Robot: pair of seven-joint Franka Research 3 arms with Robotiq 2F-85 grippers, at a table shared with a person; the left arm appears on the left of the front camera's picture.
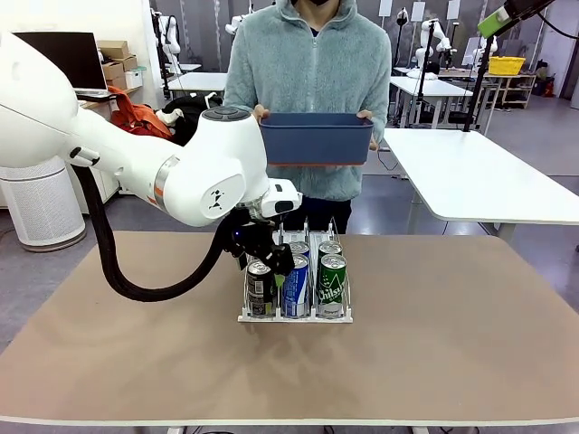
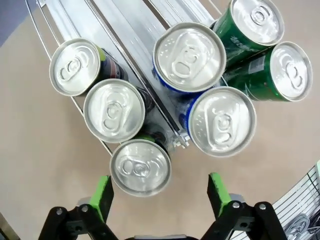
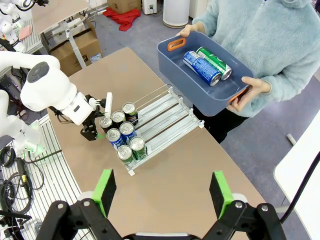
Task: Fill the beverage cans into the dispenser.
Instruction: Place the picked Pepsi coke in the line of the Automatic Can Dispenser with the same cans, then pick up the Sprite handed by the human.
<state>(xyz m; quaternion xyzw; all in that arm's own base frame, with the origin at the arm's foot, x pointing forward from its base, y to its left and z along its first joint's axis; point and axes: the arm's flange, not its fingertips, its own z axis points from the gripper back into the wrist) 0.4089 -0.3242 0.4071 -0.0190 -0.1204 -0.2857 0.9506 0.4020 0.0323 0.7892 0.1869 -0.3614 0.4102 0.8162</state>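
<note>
While left tool gapes | dispenser: seven cans | bin: seemingly two cans

Bright, even light; mild glare on beverage cans; edges seemingly bowed.

Front cam across tbl, wrists overhead, share dispenser

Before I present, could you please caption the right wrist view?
Seven cans line the dispenser; the person holds a bin with two.
</note>
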